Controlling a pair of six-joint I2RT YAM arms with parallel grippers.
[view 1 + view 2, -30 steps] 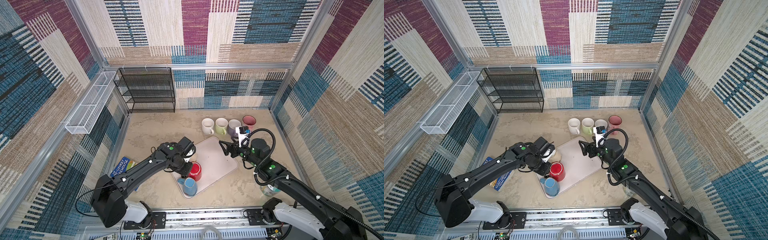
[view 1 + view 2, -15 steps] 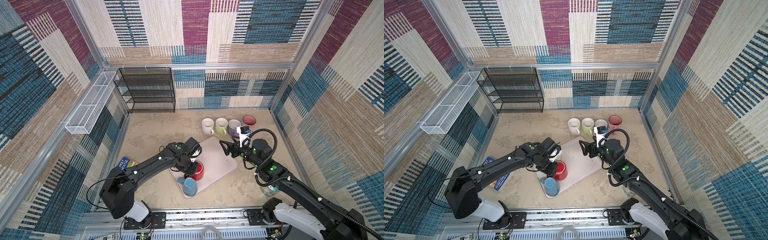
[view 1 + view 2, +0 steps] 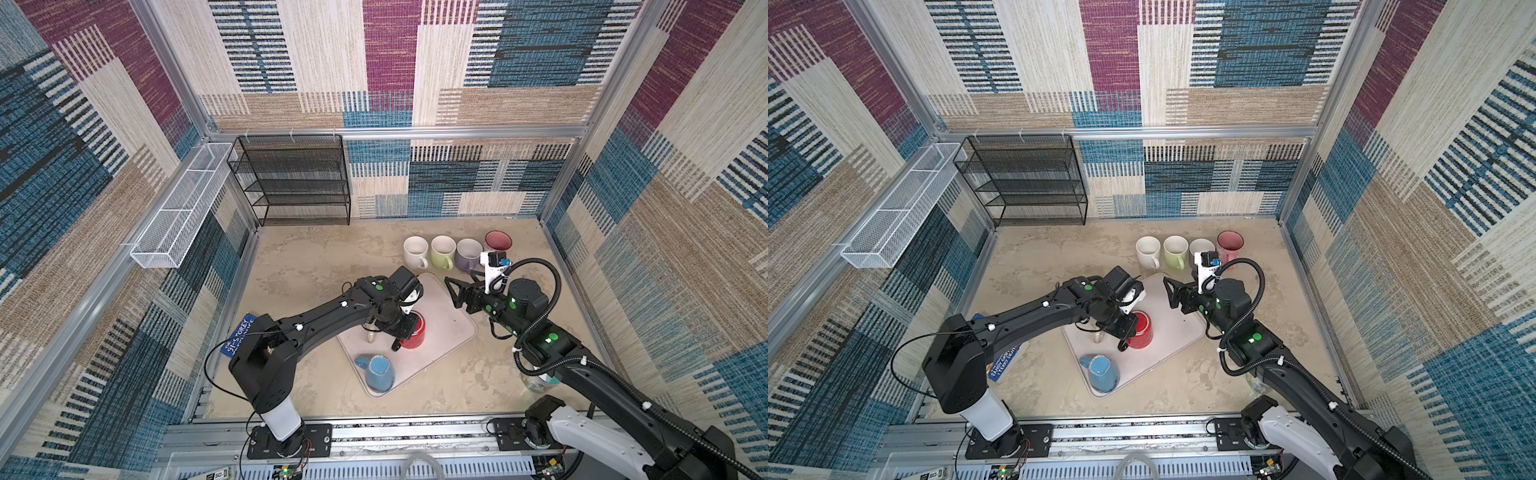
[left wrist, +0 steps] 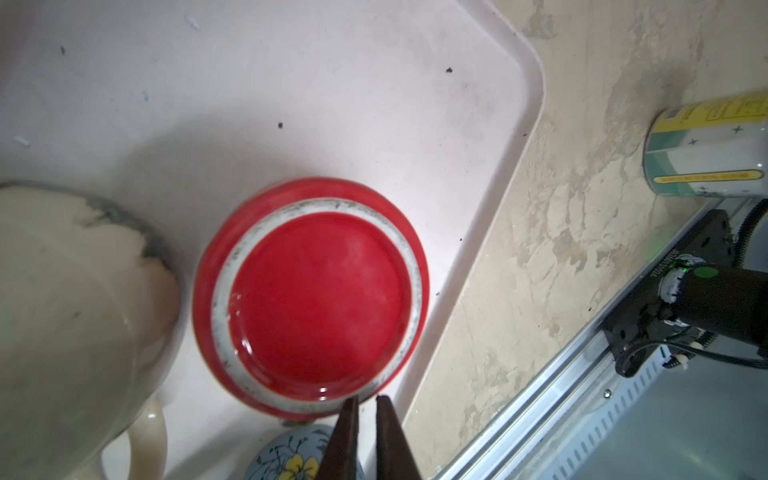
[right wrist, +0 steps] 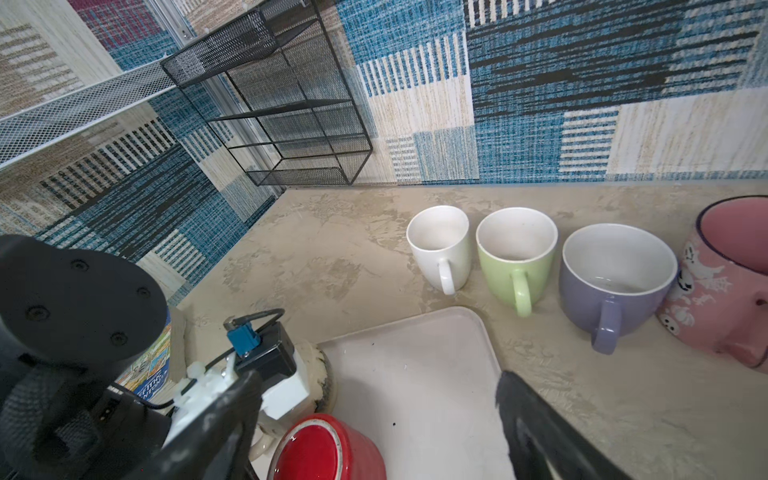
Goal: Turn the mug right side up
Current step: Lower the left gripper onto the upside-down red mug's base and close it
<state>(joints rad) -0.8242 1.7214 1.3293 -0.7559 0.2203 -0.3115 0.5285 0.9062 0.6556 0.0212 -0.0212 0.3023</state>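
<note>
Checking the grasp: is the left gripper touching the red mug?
Cannot tell: in the left wrist view the left gripper ends at the red mug, contact hidden.

a cream mug (image 4: 62,311) and a blue mug (image 3: 378,372) crowd the red mug (image 4: 309,297); the tray (image 3: 449,328) on its far side lies bare.

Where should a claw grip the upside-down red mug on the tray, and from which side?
Probably the outer wall of the red mug, approached from the right arm's side over bare tray. Base up, no rim offered; the cream mug and blue mug crowd its other sides.
</note>
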